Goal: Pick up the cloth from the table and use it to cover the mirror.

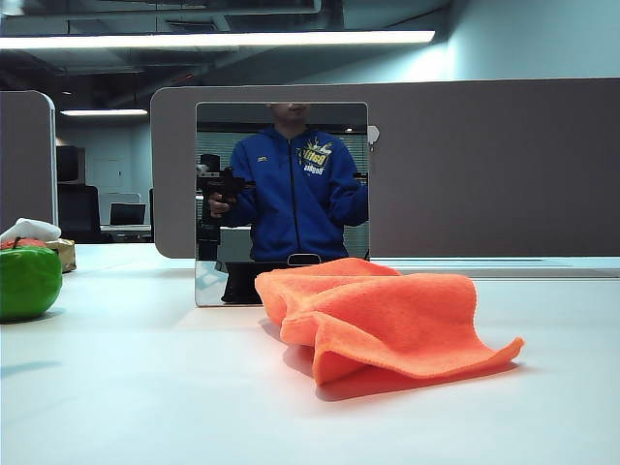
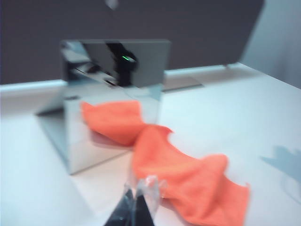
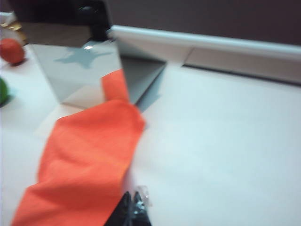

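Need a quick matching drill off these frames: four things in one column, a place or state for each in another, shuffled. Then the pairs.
Things:
1. cloth
2. mirror
3. green ball
4. left gripper

Place or state:
A. upright, in front of the grey partition
B. far left edge of the table in the exterior view
C. fingers shut, empty, high above the table
D. crumpled flat on the table, in front of the mirror

Pairs: 1-D, 2-A, 3-B, 4-C

Both wrist views blur — my left fingers (image 2: 139,195) and right fingers (image 3: 134,207) are cut off; the cloth (image 1: 378,315) hides part of the mirror (image 1: 281,194) base.
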